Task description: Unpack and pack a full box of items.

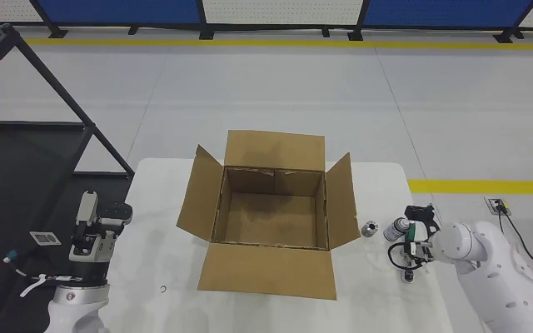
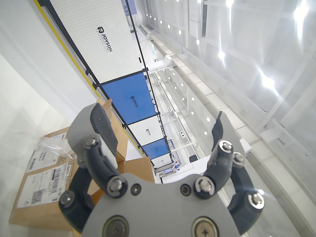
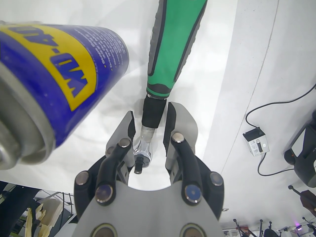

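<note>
Box [image 1: 271, 218] at table [image 1: 158, 250] centre, small metal cylinder [image 1: 369, 228] at box's 3 o'clock, spray can [image 1: 398, 229] just beyond, ratchet [image 3: 177, 38] lying beside can, box's 4 o'clock.

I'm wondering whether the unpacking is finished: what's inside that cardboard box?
The cardboard box stands open with its flaps spread. Its bare brown floor shows, with no items on it. The strip of floor right behind the near wall is hidden from the top view.
</note>
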Available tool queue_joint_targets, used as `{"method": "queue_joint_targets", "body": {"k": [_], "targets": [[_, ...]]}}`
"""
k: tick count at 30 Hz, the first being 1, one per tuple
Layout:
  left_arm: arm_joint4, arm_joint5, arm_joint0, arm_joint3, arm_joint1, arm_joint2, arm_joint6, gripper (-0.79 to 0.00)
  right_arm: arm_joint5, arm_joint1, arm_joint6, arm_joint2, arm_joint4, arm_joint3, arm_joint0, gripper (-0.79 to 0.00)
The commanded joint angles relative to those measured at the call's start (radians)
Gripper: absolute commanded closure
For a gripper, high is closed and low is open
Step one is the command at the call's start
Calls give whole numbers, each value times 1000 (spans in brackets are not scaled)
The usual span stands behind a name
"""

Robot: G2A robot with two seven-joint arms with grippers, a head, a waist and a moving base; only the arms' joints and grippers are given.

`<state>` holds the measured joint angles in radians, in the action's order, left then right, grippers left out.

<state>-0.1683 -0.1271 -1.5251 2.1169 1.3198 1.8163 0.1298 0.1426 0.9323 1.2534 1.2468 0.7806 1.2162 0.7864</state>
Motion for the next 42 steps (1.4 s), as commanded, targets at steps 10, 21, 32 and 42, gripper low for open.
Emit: {"method": "queue_joint_targets", "body": {"k": [10, 21, 32, 42], "targets": [[0, 0, 0, 0, 0, 0, 0, -785, 9, -3, -1, 14, -6, 11, 14, -308], [0, 0, 0, 0, 0, 0, 0, -785, 2, 1, -7, 6, -19, -21, 1, -277], [0, 0, 0, 0, 0, 0, 0, -785, -8, 6, -9, -8, -26, -47, -14, -126], [0, 0, 0, 0, 0, 0, 0, -785, 8, -7, -20, 48, -25, -7, 2, 0]]}}
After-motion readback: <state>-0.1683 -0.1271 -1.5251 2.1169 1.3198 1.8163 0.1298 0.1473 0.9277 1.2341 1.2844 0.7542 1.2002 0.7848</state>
